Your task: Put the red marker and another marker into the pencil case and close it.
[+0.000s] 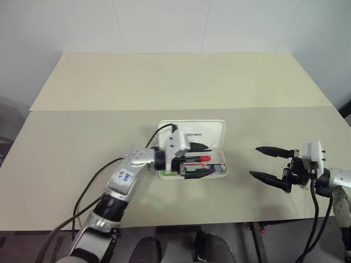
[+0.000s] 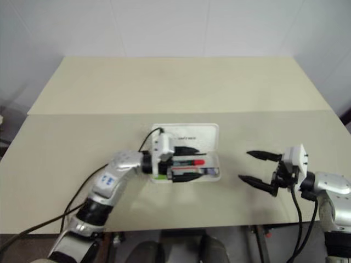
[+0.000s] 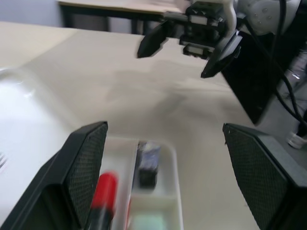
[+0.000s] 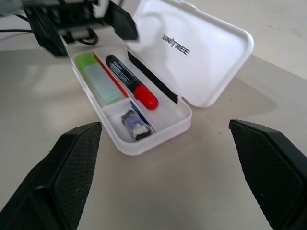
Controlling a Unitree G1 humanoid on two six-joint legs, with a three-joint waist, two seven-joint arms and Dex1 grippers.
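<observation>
Looking at the pencil case (image 4: 144,103), I see a white, glossy hard-plastic box with rounded corners, lid thrown back flat on the matte beige table (image 1: 82,142); the lid carries small dark lettering that reads "UNITREE". Inside its tray lies the red marker (image 4: 130,81), a slim round pen with a red cap and a black labelled barrel whose print I cannot read. Just beside it, in a separate compartment across the divider, sits a light-green block (image 4: 98,76), flat and pale. A small dark object (image 4: 134,124) rests in the case's end compartment. My left gripper (image 1: 196,160) hangs over the case, its black textured fingers spread apart and empty. My right gripper (image 1: 272,163) is well to the right of the case, fingers spread wide, holding nothing.
</observation>
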